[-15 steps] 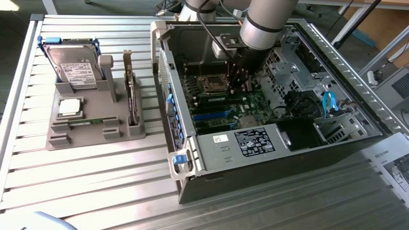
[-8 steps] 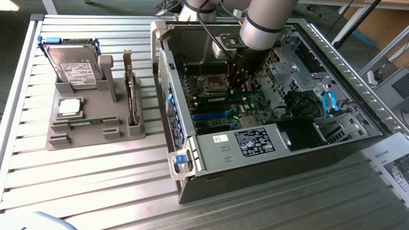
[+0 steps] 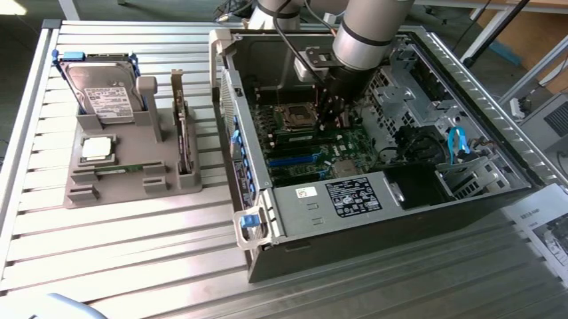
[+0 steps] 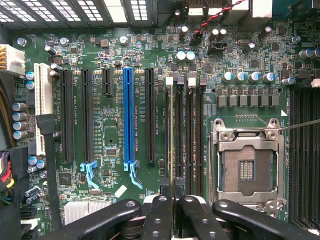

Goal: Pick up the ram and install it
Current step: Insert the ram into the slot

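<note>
Ram in gripper, at the memory slots; not confirmed seated.
Gripper (image 4: 173, 202) is narrow, clamped on the ram (image 4: 172, 140), held edge-on over a slot (image 4: 179, 130) beside the empty socket (image 4: 248, 167). Pick-up done; installation left.

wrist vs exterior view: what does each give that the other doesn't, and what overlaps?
Wrist: fingers closed on the ram, held edge-on along the memory slots.
Exterior: arm reaching into the case; beside the case, a tray holding a hard drive, processor and card.
Both: motherboard, CPU socket, blue slot.
</note>
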{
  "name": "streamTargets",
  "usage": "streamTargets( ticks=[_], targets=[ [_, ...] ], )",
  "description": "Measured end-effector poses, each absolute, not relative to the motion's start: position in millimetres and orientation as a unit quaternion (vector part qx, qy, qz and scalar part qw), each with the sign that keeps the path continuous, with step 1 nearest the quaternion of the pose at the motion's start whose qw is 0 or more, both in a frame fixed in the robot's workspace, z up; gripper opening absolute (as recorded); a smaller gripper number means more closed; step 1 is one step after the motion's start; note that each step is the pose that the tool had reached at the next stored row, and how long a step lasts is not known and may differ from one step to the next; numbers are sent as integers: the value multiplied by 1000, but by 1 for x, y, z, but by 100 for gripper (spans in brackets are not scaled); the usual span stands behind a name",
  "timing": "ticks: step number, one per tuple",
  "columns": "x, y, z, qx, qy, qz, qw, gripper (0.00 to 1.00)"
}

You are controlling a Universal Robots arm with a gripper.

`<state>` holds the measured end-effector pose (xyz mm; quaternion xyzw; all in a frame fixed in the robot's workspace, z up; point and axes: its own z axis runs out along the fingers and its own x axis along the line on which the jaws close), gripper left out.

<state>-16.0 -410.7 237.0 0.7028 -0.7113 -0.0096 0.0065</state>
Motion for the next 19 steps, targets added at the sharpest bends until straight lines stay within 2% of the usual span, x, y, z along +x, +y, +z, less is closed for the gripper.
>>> streamTargets(
  ticks=[19],
  targets=[
    [-16,-410,238,703,-711,-10,6,12]
  ],
)
